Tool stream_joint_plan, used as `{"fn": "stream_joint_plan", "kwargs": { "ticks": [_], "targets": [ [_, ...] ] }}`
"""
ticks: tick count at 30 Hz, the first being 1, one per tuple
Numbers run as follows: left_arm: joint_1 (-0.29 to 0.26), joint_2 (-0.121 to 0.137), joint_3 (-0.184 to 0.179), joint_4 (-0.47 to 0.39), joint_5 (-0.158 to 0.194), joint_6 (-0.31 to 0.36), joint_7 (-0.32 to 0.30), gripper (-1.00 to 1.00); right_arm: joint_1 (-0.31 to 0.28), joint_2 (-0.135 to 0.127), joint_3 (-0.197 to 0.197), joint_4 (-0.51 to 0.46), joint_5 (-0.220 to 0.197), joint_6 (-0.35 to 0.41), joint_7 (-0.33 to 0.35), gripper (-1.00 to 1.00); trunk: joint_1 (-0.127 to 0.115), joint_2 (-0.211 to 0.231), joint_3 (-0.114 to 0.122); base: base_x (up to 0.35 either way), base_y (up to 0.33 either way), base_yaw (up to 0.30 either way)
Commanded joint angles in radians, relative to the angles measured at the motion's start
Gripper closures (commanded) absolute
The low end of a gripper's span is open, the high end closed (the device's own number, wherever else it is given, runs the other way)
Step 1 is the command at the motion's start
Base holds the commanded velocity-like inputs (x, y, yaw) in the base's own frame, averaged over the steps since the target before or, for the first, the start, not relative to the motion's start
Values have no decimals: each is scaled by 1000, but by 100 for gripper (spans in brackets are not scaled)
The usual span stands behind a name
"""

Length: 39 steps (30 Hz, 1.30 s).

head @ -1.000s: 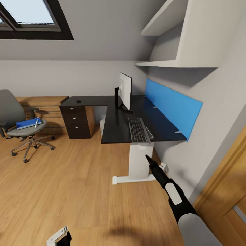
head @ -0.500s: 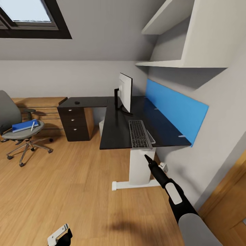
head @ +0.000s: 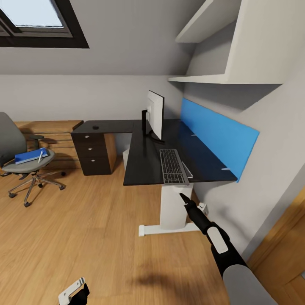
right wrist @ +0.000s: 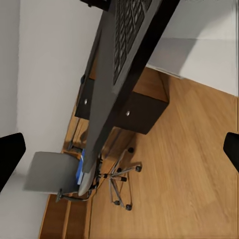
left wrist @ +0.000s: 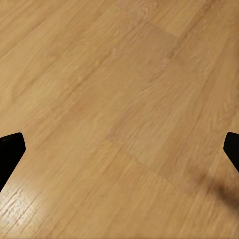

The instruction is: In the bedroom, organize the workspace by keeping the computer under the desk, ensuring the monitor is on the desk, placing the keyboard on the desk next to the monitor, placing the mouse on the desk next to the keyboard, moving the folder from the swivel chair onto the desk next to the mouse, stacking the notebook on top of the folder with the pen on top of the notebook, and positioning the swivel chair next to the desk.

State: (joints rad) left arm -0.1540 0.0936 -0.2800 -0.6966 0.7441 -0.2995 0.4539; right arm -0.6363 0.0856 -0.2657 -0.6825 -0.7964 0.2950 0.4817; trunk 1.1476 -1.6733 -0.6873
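The keyboard [head: 173, 166] hung at the bench's [head: 144, 161] near edge, one end over the lip; a nudge from the right end effector [head: 181, 196], poised just below that edge, could have tipped it off. That end effector's fingers were spread wide, as were those of the left end effector [left wrist: 119, 149], which held nothing over the floor. Count: one monitor [head: 155, 113] mid-bench, one mouse [head: 96, 126] at the far corner, one swivel chair [head: 21, 161] well apart, carrying one folder [head: 29, 156] and one pen [head: 40, 156].
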Motion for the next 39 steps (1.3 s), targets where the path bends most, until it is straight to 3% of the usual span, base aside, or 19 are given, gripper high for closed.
{"fn": "stream_joint_plan", "kwargs": {
  "ticks": [1,6,12,14,15,20,39],
  "targets": [
    [-1,2,-8,0,11,-8,7,-100,-1,0,-6,0,-8,10,-1,-100,0,0,-1,12,-5,0],
    [-1,0,-8,9,10,-10,8,-100,-1,-3,-27,2,-12,10,-50,-100,0,0,-1,126,-47,0],
    [-1,-1,-8,23,8,-10,7,-100,0,-1,-129,4,-53,18,-104,-100,0,0,-1,256,-91,0],
    [-1,-1,-8,25,8,-10,7,-100,0,0,-145,4,-66,20,-109,-100,0,0,-1,199,-93,0],
    [-1,-1,-8,26,8,-9,6,-100,-1,1,-158,4,-91,22,-113,-100,0,0,-1,73,-38,0],
    [-1,-2,-8,26,6,-11,7,-100,-1,2,-163,5,-156,22,-116,-100,0,0,-1,132,-30,0],
    [-1,-2,-8,26,7,-9,6,-100,-1,1,-162,26,-171,22,-116,-100,0,0,-1,123,36,0]
  ]
}}
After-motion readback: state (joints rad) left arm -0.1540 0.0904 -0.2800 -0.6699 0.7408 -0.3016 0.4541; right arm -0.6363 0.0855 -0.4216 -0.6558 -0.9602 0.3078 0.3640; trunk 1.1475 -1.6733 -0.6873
